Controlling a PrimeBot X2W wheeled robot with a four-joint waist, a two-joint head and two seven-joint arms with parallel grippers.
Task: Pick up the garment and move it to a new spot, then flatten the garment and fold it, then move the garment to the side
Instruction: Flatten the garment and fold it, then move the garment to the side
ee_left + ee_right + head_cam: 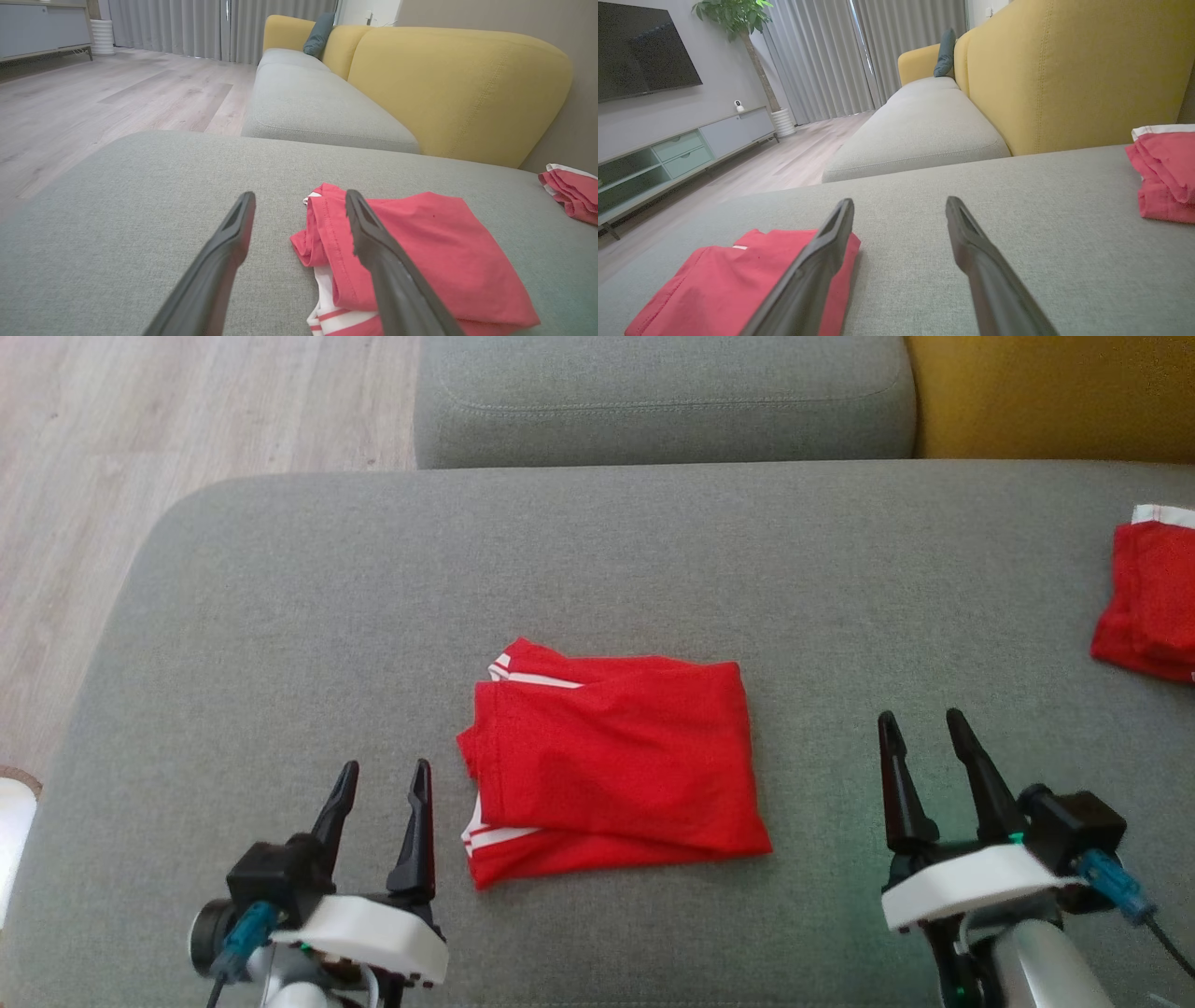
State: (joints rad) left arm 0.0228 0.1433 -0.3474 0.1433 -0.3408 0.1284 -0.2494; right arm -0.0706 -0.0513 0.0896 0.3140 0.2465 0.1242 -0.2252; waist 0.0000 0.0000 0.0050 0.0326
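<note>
The folded red garment (611,761) lies mid-frame on the grey sofa cushion (280,616). The left end effector (387,770) sits just beside its lower-left edge and the right end effector (920,717) is well apart at lower right, both spread open and empty. Probably only the move aside remains. Pinching just the top layer would peel the fold open. Dragging across the coarse upholstery could ruck it, and heading right risks crowding the second red garment (1153,602).

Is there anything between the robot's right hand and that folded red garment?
No. In the head view, just bare grey cushion lies between the right hand and the garment.
</note>
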